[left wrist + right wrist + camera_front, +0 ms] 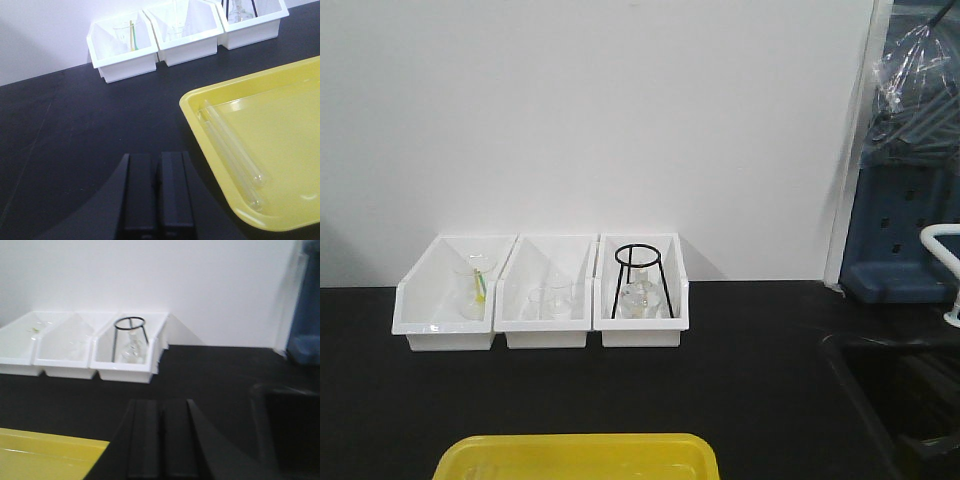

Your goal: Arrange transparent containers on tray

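Both test tubes [234, 148] lie side by side in the yellow tray [280, 90], along its left rim, just right of and ahead of the left gripper [156, 195], whose fingers are pressed together, holding nothing. The right gripper [161, 440] is likewise closed and empty, with the tray's corner to its left.

Two glass tubes [235, 145] lie on one yellow tray [280, 100]. Three white bins [548, 295] stand in a row, with one black wire stand [640, 280] in the right-hand bin.
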Robot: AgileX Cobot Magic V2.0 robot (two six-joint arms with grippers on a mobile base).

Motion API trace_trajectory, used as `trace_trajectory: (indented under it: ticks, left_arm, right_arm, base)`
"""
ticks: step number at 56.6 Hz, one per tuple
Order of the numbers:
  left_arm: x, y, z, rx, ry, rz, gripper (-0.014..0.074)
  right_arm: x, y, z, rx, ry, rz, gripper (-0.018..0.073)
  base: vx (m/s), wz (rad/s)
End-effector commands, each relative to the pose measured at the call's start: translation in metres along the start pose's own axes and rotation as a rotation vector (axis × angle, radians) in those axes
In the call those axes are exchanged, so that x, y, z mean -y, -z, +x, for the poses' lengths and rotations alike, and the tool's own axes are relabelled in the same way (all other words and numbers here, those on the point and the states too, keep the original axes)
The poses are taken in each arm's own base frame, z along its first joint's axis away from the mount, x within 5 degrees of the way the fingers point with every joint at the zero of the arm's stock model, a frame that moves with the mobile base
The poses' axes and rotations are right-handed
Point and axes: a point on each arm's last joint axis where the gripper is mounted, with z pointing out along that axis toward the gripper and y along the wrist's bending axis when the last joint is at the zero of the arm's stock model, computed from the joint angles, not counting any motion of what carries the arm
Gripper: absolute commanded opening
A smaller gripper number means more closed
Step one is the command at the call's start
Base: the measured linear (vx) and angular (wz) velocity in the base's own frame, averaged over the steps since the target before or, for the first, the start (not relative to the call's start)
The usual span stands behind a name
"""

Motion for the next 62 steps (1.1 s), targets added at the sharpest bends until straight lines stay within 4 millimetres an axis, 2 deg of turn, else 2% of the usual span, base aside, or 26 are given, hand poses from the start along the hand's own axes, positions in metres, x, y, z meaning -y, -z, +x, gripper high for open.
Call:
trace_trajectory:
  ticks: [1,15,19,32,37,43,50,62]
  left_arm:
    - [0.001,-0.002,0.003,0.072,0.007,-0.008,-0.0006]
    - [0.001,-0.002,0.003,0.072,0.007,-0.008,-0.0006]
    - [0.001,-0.002,0.003,0.072,0.007,-0.008,-0.0006]
    - [0.001,-0.002,0.003,0.072,0.007,-0.008,-0.0006]
    - [0.001,-0.002,0.003,0.072,0.007,-0.008,-0.0006]
    - [0.001,-0.002,0.003,0.072,0.007,-0.008,-0.0006]
    - [0.001,-0.002,0.003,0.072,0.007,-0.008,-0.0006]
    - [0.001,-0.002,0.003,0.071,0.007,-0.007,-0.0006]
  right_arm:
    - [0.004,0.002,-0.006,-0.018,0.027,0.041,-0.0013]
    - [0.002,0.009,0.001,-0.081,0.124,0.018,-0.0013]
    - [0.002,0.016,0.011,-0.064,0.127,-0.002,-0.0013]
    - [0.007,0.057,0.085,0.041,0.014,-0.024,-0.0013]
    - [0.014,0.071,0.113,0.080,-0.014,0.036,-0.0013]
    - [0.021,0.083,0.134,0.159,0.010,0.131,-0.0013]
    - [0.025,0.095,0.140,0.222,0.021,0.214,-0.0013]
    - [0.026,0.094,0.140,0.205,0.027,0.222,-0.0013]
  base:
    - [0.00,0.00]
    - [0.00,0.00]
    - [0.00,0.00]
    - [0.00,0.00]
    - [0.00,0.00]
    - [0.00,0.00]
    - [0.00,0.00]
    - [0.00,0.00]
